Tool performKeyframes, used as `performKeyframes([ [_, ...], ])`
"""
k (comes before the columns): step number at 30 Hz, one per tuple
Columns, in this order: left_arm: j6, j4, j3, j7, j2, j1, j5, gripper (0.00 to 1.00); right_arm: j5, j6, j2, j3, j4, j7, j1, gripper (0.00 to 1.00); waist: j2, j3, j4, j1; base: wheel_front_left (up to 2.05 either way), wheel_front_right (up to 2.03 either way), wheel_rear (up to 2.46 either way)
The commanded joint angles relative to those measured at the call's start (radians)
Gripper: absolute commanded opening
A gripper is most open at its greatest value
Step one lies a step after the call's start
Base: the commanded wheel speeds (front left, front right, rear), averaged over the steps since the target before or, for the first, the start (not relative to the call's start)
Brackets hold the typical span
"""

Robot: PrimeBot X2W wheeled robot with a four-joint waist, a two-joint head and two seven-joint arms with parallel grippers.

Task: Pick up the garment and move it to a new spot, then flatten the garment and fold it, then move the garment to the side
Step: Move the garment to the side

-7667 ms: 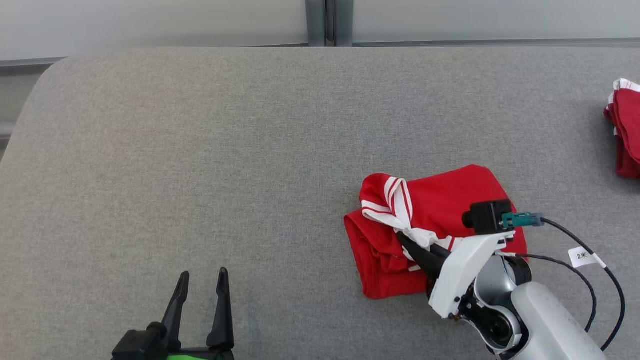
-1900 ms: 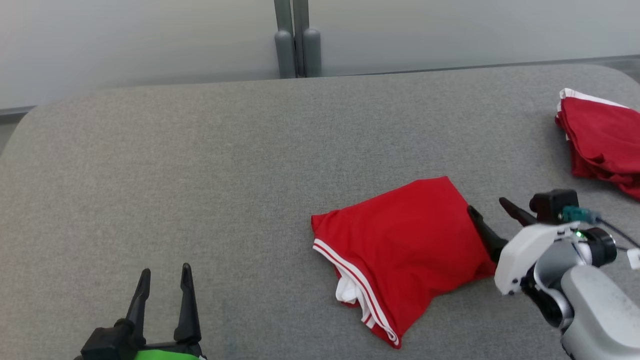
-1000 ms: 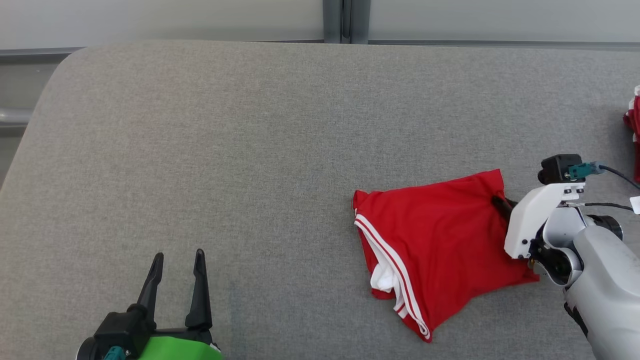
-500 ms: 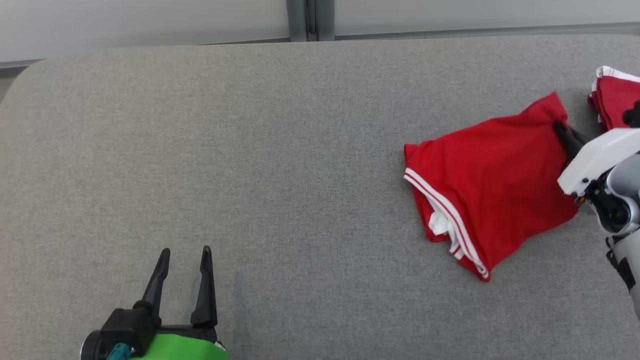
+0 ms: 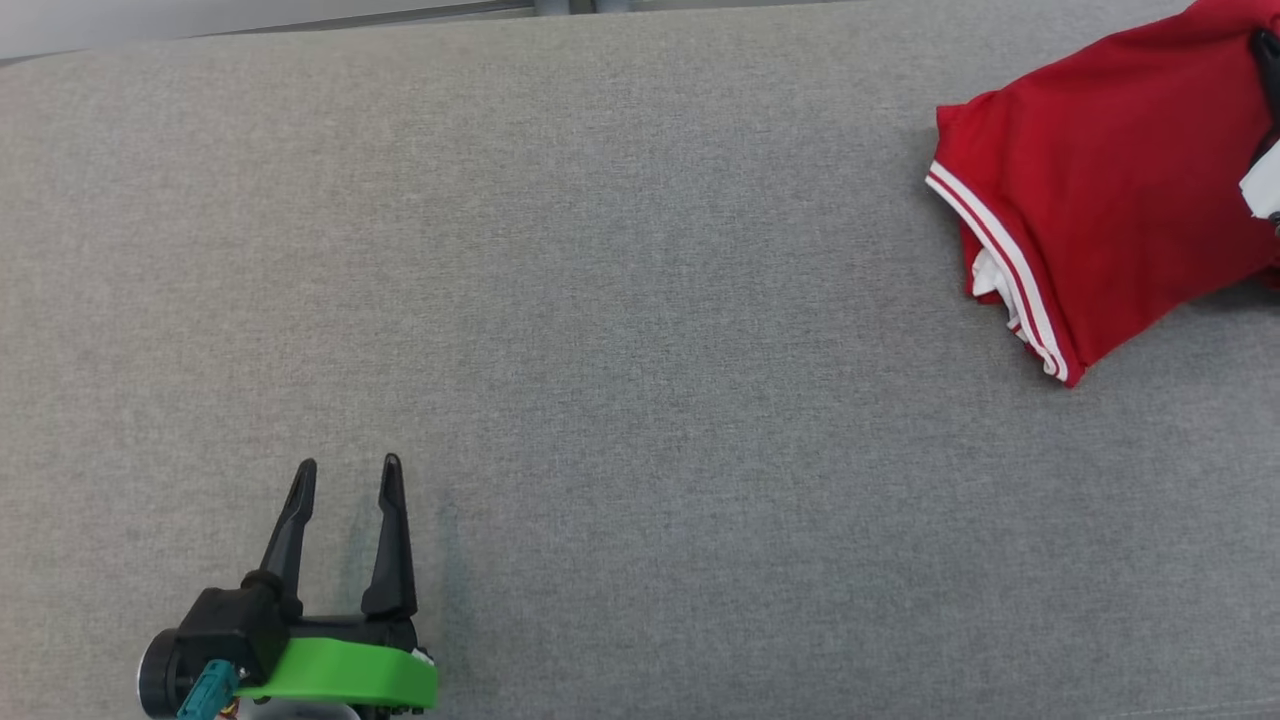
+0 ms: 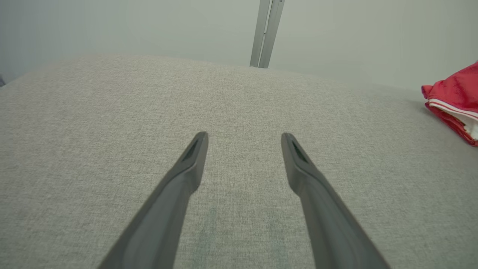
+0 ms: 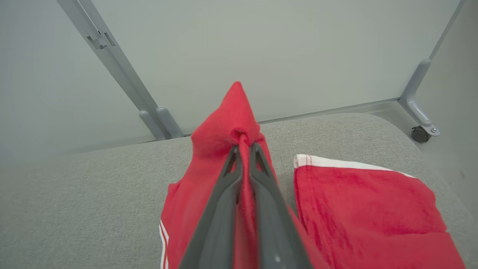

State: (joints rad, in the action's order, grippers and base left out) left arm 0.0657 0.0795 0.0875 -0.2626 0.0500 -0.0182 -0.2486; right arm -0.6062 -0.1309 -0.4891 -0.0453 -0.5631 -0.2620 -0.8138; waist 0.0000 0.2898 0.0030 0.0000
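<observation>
The right pincer [image 7: 244,149] is travelling toward the right side of the surface [image 5: 600,300], taking the folded garment [image 5: 1100,190] with it. A second ago the garment was lying right of the middle, well apart from the second red garment [image 7: 366,201]. Now the two are sitting just beside each other. The head camera is swinging too, so part of the shift in its picture is coming from the camera itself and not from the cloth. The right pincer's jaws are staying pressed almost together on the garment's far right corner. A pinch of red fabric is standing up in a peak past the tips, while the rest of the cloth is trailing down and to the left, seemingly dragging over the surface. The white-striped hem [image 5: 1000,265] is facing left, and the fold is holding its shape, with only a little white lining poking out at the near edge. Farther out, at the near left, the left pincer [image 5: 348,465] is hovering over bare surface with its jaws wide and nothing between them, the same as a second ago. The folding looks finished, so this is probably the closing step of moving the garment aside. What likely remains is to let the corner go beside the other piece without spoiling the fold.
</observation>
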Motion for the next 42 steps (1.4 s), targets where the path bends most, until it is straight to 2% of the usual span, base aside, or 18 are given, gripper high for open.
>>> performKeyframes([
  [1,-0.002,0.002,-0.007,-0.003,0.002,0.007,0.002,1.00,0.016,0.001,0.002,0.020,0.015,-0.009,-0.010,0.00,0.0000,0.006,-0.016,0.0000,0.00,0.00,0.00],
  [15,0.018,0.007,-0.019,-0.003,0.002,0.037,0.028,1.00,0.176,0.001,0.073,0.258,0.084,-0.127,-0.031,0.00,0.0000,0.028,-0.057,0.0000,0.00,0.00,0.00],
  [24,0.036,0.013,-0.025,-0.003,0.002,0.039,0.060,1.00,0.330,0.000,0.107,0.463,0.015,-0.079,-0.056,0.00,0.0000,0.053,-0.043,0.0000,0.00,0.00,0.00],
  [25,0.039,0.013,-0.028,-0.003,0.002,0.037,0.064,1.00,0.366,0.001,0.106,0.487,0.007,-0.054,-0.058,0.29,0.0000,0.055,-0.042,0.0000,0.00,0.00,0.00],
  [26,0.038,0.015,-0.030,-0.003,0.002,0.034,0.067,1.00,0.392,0.001,0.106,0.499,0.002,-0.031,-0.056,0.78,0.0000,0.056,-0.041,0.0000,0.00,0.00,0.00],
  [27,0.040,0.015,-0.032,-0.003,0.002,0.033,0.067,1.00,0.421,0.001,0.112,0.518,-0.012,-0.007,-0.052,1.00,0.0000,0.056,-0.041,0.0000,0.00,0.00,0.00],
  [31,0.042,0.010,-0.041,-0.003,0.002,0.026,0.068,1.00,0.536,0.001,0.099,0.529,-0.028,0.121,-0.009,1.00,0.0000,0.045,-0.038,0.0000,0.00,0.00,0.00],
  [34,0.040,0.003,-0.051,-0.003,0.002,0.015,0.065,1.00,0.584,0.001,0.094,0.491,-0.020,0.228,0.031,1.00,0.0000,0.026,-0.042,0.0000,0.00,0.00,0.00],
  [39,0.028,-0.015,-0.077,-0.003,0.002,-0.007,0.052,1.00,0.594,0.001,0.087,0.390,0.012,0.401,0.136,1.00,0.0000,-0.036,-0.051,0.0000,0.00,0.00,0.00],
  [42,0.018,-0.021,-0.087,-0.003,0.002,-0.035,0.032,1.00,0.577,0.001,0.106,0.311,0.047,0.491,0.230,1.00,0.0000,-0.094,-0.056,0.0000,0.00,0.00,0.00],
])
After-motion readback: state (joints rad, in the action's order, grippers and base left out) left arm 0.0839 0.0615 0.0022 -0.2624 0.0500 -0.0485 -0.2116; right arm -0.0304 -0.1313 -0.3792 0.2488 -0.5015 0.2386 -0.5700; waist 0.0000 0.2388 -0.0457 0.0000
